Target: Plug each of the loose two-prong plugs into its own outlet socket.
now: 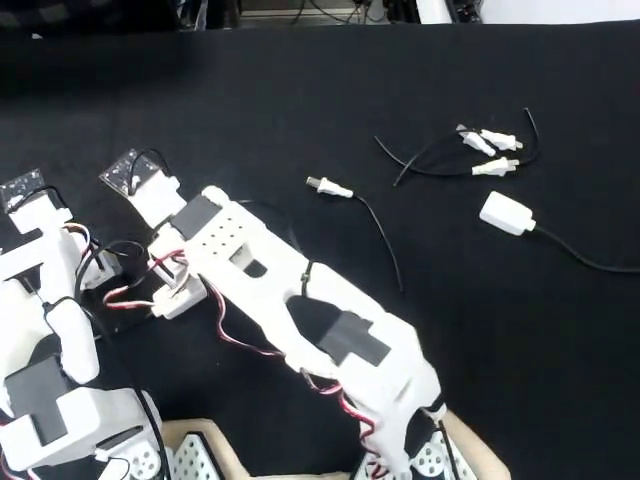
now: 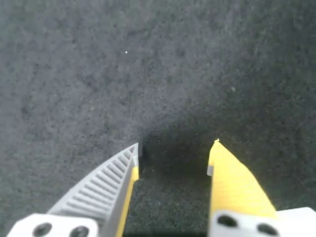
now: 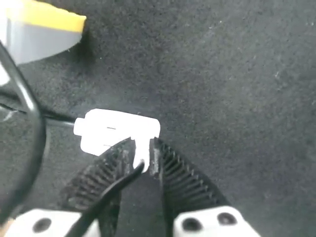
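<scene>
Though faintly marked, white plug between the right jaws

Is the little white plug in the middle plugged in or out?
Out. The plug lies loose on the black table, its prongs bare, apart from the white socket.

A black cloth (image 1: 200,90) covers the whole table, its weave flecked with pale lint (plainest up close, from the wrists). Beyond the cloth's far edge, dark cables (image 1: 330,12) lie beside something white (image 1: 440,8). At the near edge, a tan surface (image 1: 485,455) shows under the cloth's border.
</scene>
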`<state>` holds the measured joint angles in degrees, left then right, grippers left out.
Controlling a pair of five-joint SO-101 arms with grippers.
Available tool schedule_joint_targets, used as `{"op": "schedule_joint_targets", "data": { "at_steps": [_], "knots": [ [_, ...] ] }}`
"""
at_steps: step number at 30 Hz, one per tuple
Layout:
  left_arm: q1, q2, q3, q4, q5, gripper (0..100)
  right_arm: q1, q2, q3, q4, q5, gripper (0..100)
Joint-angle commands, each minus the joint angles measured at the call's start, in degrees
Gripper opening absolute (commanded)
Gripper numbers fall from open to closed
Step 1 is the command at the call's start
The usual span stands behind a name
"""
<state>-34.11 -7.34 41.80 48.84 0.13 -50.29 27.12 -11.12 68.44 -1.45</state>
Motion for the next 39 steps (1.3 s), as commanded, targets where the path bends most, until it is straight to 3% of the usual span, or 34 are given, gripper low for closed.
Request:
{"op": "schedule_joint_targets", "data": {
  "at_steps": [1,14,22,25,31,39],
  "knots": [
    [0.7,-1.1,-0.1,-0.7,0.6,23,0.7,0.9,5.8,-2.1,-0.2,1.1],
    [0.7,-1.1,-0.1,-0.7,0.6,23,0.7,0.7,7.3,-3.3,0.1,1.8],
    [0.7,-1.1,-0.1,-0.7,0.6,23,-0.4,-0.3,-1.3,2.6,0.3,32.5],
    [0.7,-1.1,-0.1,-0.7,0.6,23,-2.5,-0.2,-3.5,4.6,5.6,40.0],
    [0.7,-1.1,-0.1,-0.7,0.6,23,-6.5,-0.2,-4.0,4.2,11.6,40.7],
    [0.6,-1.1,-0.1,-0.7,0.6,23,-6.2,-0.1,-3.5,4.3,12.6,40.6]
  ]
}}
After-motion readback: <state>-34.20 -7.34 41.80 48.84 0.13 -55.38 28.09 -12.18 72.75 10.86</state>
